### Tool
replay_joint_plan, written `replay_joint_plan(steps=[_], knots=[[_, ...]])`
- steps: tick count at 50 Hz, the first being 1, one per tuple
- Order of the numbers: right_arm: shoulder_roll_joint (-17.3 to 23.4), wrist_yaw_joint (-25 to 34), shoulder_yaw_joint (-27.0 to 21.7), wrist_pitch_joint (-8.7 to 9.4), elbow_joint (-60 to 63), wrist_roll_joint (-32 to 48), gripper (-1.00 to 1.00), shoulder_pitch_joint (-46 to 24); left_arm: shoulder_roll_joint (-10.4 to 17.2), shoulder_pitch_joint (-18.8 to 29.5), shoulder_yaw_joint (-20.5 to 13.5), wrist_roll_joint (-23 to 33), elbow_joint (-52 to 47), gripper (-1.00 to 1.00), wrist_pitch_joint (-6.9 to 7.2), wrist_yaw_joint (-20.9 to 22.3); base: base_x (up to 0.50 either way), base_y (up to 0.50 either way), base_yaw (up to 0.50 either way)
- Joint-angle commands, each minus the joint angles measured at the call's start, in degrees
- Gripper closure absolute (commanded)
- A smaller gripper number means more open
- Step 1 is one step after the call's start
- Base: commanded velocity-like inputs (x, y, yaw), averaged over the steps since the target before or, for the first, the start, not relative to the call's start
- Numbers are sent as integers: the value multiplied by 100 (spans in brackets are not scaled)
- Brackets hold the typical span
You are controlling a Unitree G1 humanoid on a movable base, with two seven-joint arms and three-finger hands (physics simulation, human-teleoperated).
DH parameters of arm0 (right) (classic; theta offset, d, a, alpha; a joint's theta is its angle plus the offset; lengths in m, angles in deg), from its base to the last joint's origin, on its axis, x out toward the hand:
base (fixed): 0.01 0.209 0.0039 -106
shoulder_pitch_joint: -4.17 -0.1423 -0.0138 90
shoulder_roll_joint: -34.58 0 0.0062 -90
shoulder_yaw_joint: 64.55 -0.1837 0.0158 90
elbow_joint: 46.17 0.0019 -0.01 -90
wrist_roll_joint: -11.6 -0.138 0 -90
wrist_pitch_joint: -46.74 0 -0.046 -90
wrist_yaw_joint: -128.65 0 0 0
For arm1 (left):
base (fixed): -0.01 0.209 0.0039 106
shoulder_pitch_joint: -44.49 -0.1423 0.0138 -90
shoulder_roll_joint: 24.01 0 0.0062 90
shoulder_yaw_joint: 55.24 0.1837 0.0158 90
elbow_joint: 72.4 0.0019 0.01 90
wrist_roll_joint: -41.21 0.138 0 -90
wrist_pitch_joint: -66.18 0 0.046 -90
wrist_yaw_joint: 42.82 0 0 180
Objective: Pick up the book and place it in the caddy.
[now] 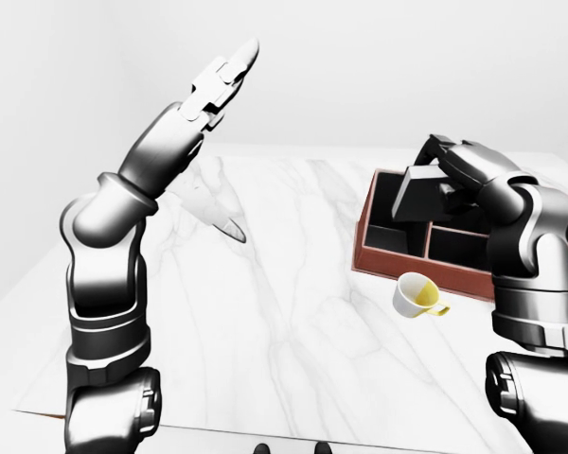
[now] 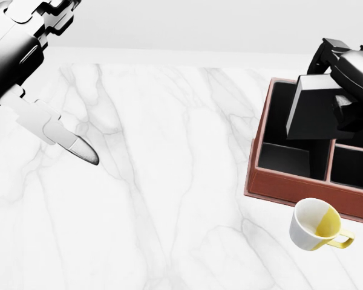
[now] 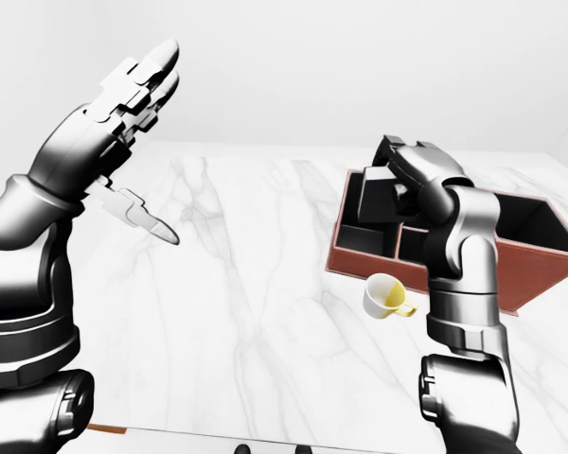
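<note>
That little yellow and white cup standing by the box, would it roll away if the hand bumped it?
Probably not. The cup stands upright on smooth marble, so it would more likely slide or tip than roll. Its handle sticks out and would likely stop it rolling far if it tipped over. It looks like hard ceramic, so likely stiff and possibly breakable.

No writing, label, brand, number or sign can be read anywhere in these views. The book (image 2: 314,115) shows only a plain dark cover, the caddy (image 2: 272,184) has bare reddish walls, and the cup (image 2: 311,225) near the lower right of the head view is unmarked white and yellow. The marbled counter (image 2: 169,199) carries only grey veining.
</note>
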Motion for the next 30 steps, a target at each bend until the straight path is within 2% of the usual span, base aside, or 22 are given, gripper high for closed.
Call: replay_joint_plan(steps=[1,12,14,16,21,29,30], knots=[[432,0,-203,0,-281,-278,100,-58,-41,36,22,50,88,-100,0,11,0,0,0],[577,-289,-197,0,-929,-310,100,-91,-65,41,33,60,202,-100,0,4,0,0,0],[663,-83,-171,0,-879,-256,100,-246,-66,39,33,61,203,-100,0,5,0,0,0],[614,-384,-198,0,-1054,-270,100,-99,-72,34,34,66,238,-100,0,-3,0,0,0],[810,-244,-190,0,-1251,-247,100,-304,-74,35,30,62,237,-100,0,-2,0,0,0],[970,-431,-190,0,-1440,-229,100,-236,-91,1,25,51,270,-100,0,-11,0,0,0],[898,-604,-219,0,-1467,-245,100,-113,-91,1,22,46,265,-100,0,-11,0,0,0]])
